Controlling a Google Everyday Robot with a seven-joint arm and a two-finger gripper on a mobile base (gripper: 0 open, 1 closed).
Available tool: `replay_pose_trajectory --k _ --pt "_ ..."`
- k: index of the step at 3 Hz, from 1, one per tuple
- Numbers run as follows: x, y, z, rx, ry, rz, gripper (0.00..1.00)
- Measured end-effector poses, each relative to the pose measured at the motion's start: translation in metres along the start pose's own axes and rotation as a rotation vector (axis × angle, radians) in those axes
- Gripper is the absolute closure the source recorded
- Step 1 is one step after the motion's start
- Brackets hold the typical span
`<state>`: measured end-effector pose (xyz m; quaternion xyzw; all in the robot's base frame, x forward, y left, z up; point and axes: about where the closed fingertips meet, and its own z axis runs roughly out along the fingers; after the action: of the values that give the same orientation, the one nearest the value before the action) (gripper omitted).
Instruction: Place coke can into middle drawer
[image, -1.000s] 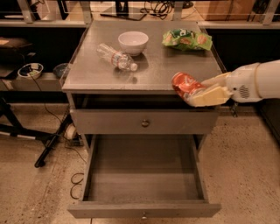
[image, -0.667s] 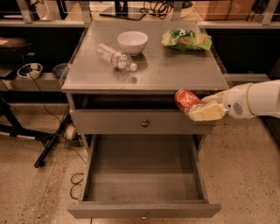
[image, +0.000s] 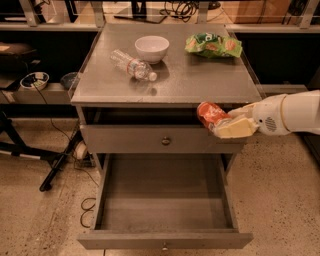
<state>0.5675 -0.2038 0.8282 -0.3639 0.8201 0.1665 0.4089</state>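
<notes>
Tool (image: 226, 125) clamped on coke can (image: 210, 114), at table's (image: 200, 82) front-right edge | can tilted, top toward tool | open middle drawer (image: 125, 240) lies below-left, drop looks close.

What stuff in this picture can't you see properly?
All in the camera view:
- The coke can: its right end is hidden by the hand, which holds it in front of the upper drawer's right end, higher than the open middle drawer.
- The robot arm: cut off by the right edge.
- Inside the upper drawer: hidden by the tabletop.
- The bottle label: too small to read.
</notes>
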Motion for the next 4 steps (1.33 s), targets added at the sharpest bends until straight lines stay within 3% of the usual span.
replay_pose_trajectory --k 1,3,4 --pt "0.008 0.01 -0.007 0.019 -0.004 0.029 1.0" --pt "0.051 0.023 -0.007 0.043 0.02 0.121 1.0" --pt "0.074 0.035 0.003 -0.002 0.016 0.154 1.0"
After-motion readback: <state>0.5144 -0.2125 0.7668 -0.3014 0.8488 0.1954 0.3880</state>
